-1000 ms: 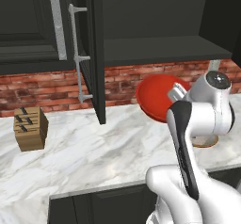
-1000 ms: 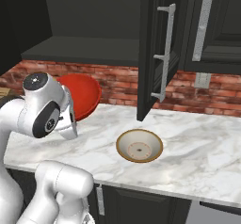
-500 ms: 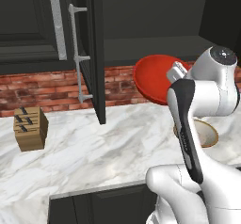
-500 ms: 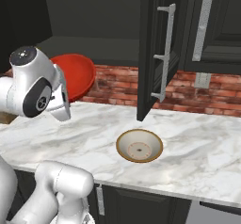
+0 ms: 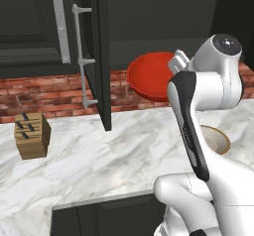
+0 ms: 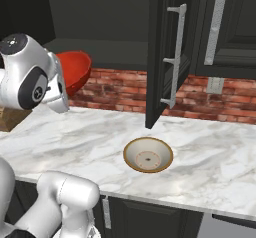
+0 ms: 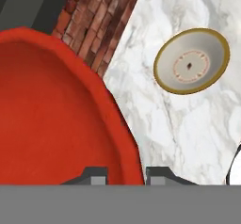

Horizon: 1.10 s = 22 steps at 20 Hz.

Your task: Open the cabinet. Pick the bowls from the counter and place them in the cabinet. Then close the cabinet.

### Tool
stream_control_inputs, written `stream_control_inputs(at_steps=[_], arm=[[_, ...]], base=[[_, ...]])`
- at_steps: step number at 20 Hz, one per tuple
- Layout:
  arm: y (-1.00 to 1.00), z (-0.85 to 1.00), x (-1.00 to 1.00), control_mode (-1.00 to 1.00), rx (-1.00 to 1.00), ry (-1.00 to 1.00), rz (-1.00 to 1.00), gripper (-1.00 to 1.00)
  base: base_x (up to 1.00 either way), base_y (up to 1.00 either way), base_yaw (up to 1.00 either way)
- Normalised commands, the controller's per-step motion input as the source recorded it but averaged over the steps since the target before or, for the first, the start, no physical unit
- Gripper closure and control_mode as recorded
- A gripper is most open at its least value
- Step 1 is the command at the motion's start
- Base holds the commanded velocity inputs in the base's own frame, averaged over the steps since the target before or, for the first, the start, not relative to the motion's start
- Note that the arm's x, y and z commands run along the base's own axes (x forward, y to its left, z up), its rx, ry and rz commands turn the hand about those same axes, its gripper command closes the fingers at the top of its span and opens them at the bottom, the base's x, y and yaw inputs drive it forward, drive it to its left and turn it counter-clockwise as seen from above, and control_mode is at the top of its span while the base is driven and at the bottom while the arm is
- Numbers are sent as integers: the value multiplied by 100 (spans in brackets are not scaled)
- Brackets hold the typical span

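My gripper (image 7: 124, 173) is shut on the rim of the glossy red bowl (image 7: 56, 115), one fingertip inside it and one outside. The red bowl (image 5: 149, 76) hangs tilted in the air above the counter (image 5: 114, 155), level with the cabinet's dark shelf (image 6: 110, 49). Two cabinet doors stand swung out over the counter, and the dark inside (image 5: 158, 17) shows behind the bowl. The tan-rimmed bowl (image 6: 148, 154) with its cream inside sits upright on the marble, apart from the hand, and also appears in the hand view (image 7: 192, 60).
A wooden knife block (image 5: 31, 135) stands on the counter at the left. A red brick wall (image 6: 200, 99) runs along the back. The open doors' long silver handles jut out. Low black cabinets (image 5: 104, 220) lie under the counter's front edge.
The arm has risen and carried the red bowl up from just above the counter to the height of the cabinet shelf. The tan-rimmed bowl and the doors have stayed put.
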Motion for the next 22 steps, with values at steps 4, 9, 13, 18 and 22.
stream_control_inputs(at_steps=[4,9,13,18,22], arm=[[8,39,5,-100,0,-2,0,100],[2,42,4,-100,1,-1,1,100],[6,44,-11,-100,3,-10,0,100],[9,24,1,-100,5,-10,0,100],[5,0,22,-100,9,-18,-1,100]], base=[[0,0,0],[0,0,0],[0,0,0],[0,0,0],[0,0,0]])
